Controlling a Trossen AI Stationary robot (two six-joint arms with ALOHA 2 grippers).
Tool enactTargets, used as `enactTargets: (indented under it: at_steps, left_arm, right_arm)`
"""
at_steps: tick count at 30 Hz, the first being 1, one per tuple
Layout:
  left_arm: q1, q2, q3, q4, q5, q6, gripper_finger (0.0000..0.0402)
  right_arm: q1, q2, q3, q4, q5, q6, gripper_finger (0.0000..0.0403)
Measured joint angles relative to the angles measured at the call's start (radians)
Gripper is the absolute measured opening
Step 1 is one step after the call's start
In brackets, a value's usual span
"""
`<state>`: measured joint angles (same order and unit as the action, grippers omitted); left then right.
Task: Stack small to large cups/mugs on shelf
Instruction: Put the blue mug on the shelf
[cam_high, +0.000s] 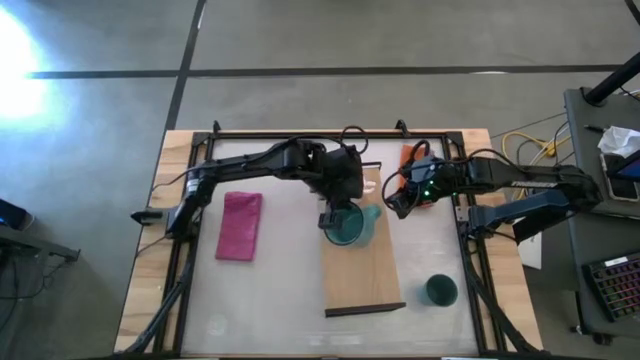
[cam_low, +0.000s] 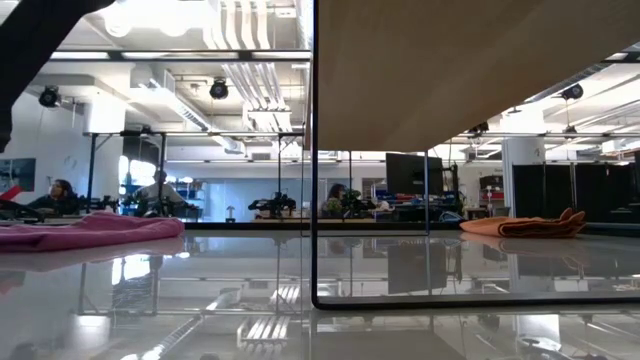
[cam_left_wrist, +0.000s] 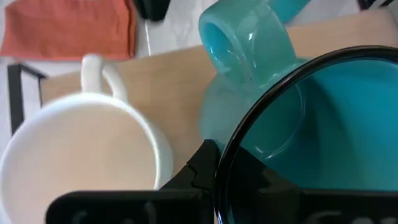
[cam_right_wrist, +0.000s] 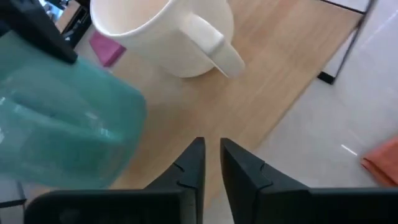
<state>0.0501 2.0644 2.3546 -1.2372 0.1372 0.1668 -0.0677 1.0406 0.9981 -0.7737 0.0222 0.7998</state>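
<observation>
While held, teal-green mug (cam_high: 348, 228) handle points rightward.

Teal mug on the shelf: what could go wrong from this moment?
The left gripper has a finger on the teal mug's rim, and the white mug stands close beside it on the shelf; any sideways move may knock the white mug. The right gripper, almost shut, hovers nearby, so the arms may collide. The dark green cup remains off the shelf.

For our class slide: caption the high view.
Left gripper at teal mug on shelf; right gripper waits beside.
</observation>
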Motion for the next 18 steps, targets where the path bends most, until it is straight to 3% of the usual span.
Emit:
enactTargets:
  at_steps: [18]
  left_arm:
    - [-0.008, 0.012, 0.001, 0.042, 0.022, -0.032, 0.0029]
  right_arm:
    - [0.005, -0.033, 0.000, 0.099, -0.008, -0.068, 0.0028]
